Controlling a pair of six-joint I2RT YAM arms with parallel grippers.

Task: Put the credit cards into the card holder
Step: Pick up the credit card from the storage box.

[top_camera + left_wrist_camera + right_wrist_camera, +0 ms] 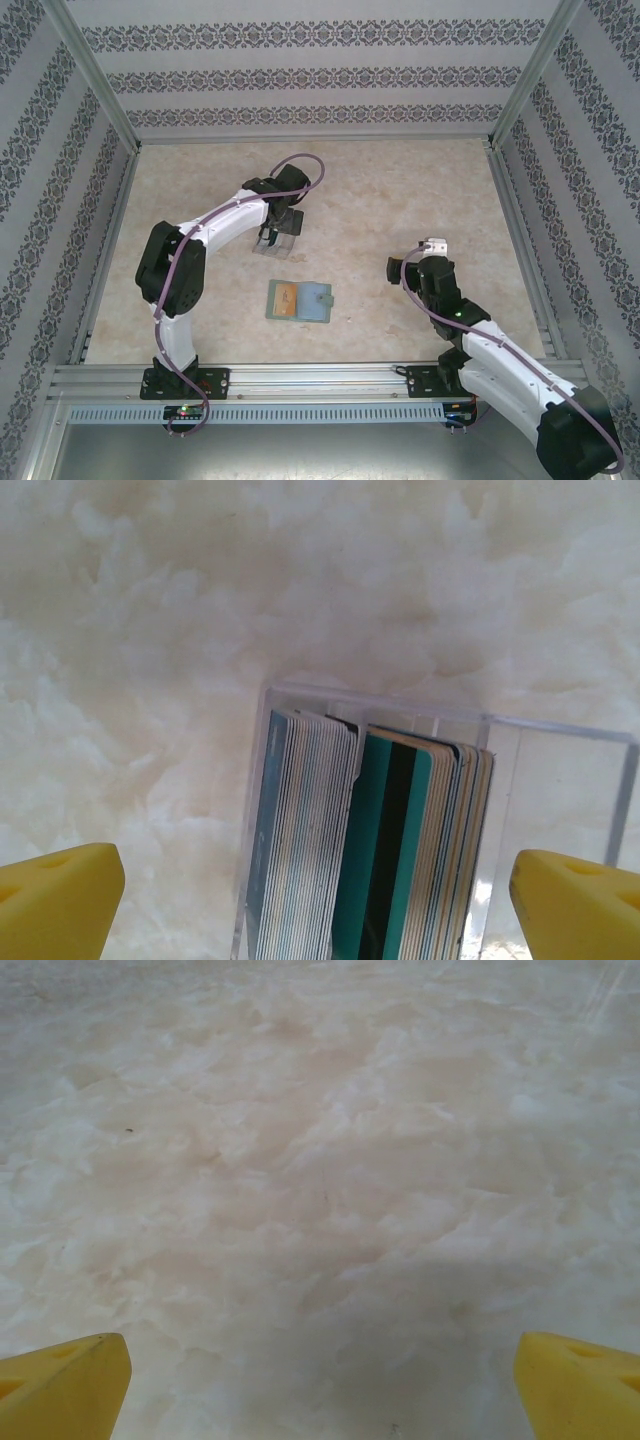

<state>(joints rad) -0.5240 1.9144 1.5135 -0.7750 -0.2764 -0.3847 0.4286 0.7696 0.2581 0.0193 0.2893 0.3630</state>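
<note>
The card holder (322,306) lies open near the middle of the desk (400,190), toward its near edge, with its long axis along that edge. On it we see an orange card (285,298) and a blue card (311,297); whether they are tucked in, we cannot tell. The left fingers (60,890) are wide apart above the clear stand (560,780), just beyond the holder. They are nearer to it than the right fingers (60,1380), which are also apart.

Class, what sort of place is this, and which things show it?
Probably a robot test booth: patterned walls on a metal frame enclose a table, with left arm and right arm bolted to its near rail.
</note>
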